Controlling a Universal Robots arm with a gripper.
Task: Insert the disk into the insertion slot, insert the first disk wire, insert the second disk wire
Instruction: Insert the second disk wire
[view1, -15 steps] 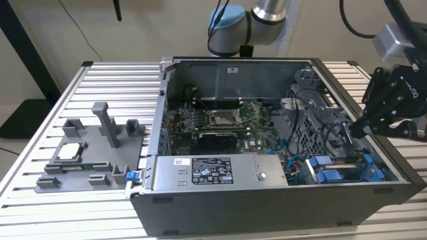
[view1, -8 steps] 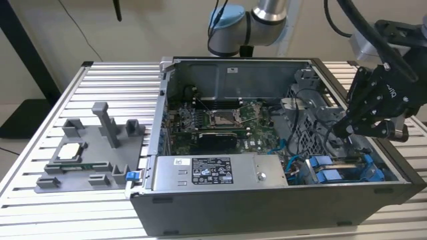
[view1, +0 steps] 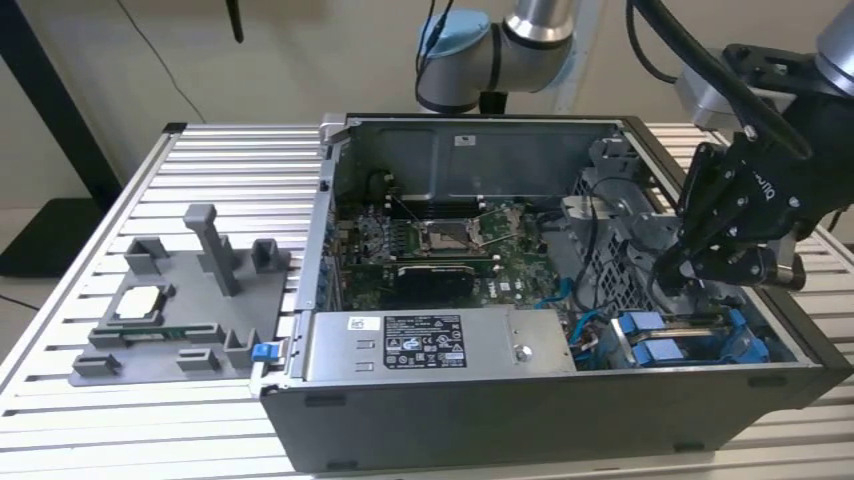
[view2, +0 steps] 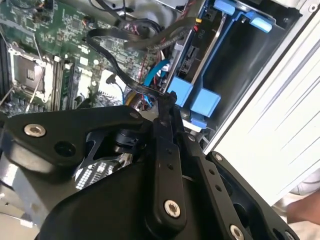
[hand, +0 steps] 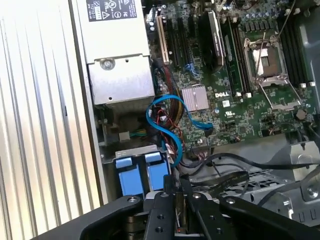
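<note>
While the disk (view1: 667, 345) sits in its blue carrier in the case's (view1: 534, 425) drive bay, the gripper (hand: 176, 197) hovers just above it, fingers pinched on a black wire (view2: 120, 75); seating its connector likely demands square alignment and gentle pressure.

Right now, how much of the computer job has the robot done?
The disk in its blue frame already looks seated in the slot at the case corner. In hand: the hand seems pinched on a black wire just beside the disk. Left: I can't see either wire plugged into the disk yet, so both wire steps look unfinished.
</note>
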